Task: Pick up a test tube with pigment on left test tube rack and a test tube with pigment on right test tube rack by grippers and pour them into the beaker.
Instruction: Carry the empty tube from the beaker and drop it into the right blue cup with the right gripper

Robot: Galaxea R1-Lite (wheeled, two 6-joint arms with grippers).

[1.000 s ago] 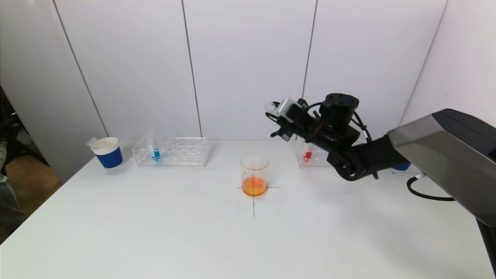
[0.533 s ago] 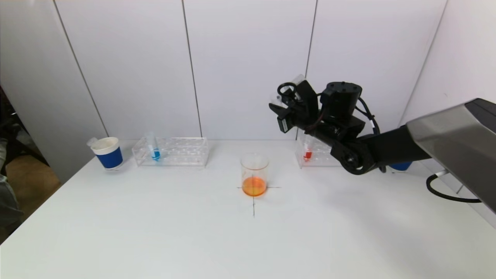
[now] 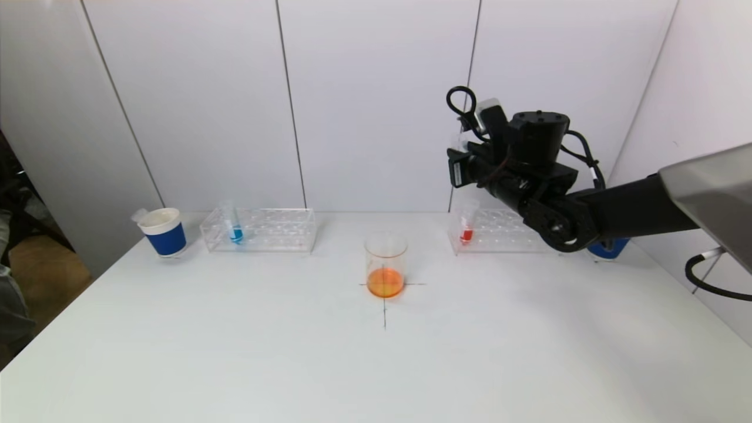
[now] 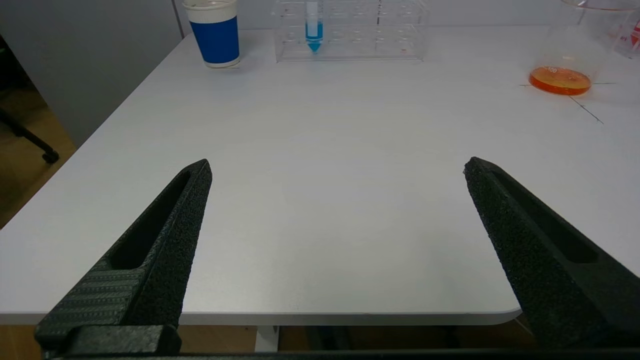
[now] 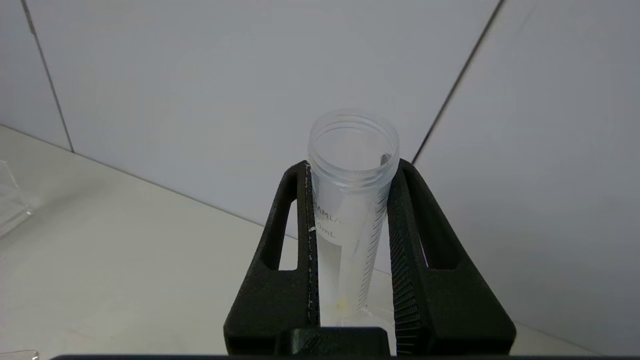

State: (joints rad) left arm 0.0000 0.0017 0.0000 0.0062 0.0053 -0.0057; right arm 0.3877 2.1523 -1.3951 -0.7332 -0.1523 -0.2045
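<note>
Test tube [image 5: 350,210] in right gripper [image 5: 350,200]: partial print "AML", "mL" below, graduation ticks along side. Beaker [image 4: 575,55]: "100" mark at orange liquid level. Nothing else readable.

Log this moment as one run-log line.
right gripper: shut on emptied clear plastic test tube, raised near right rack | glass beaker: orange liquid | left gripper: open, parked
</note>
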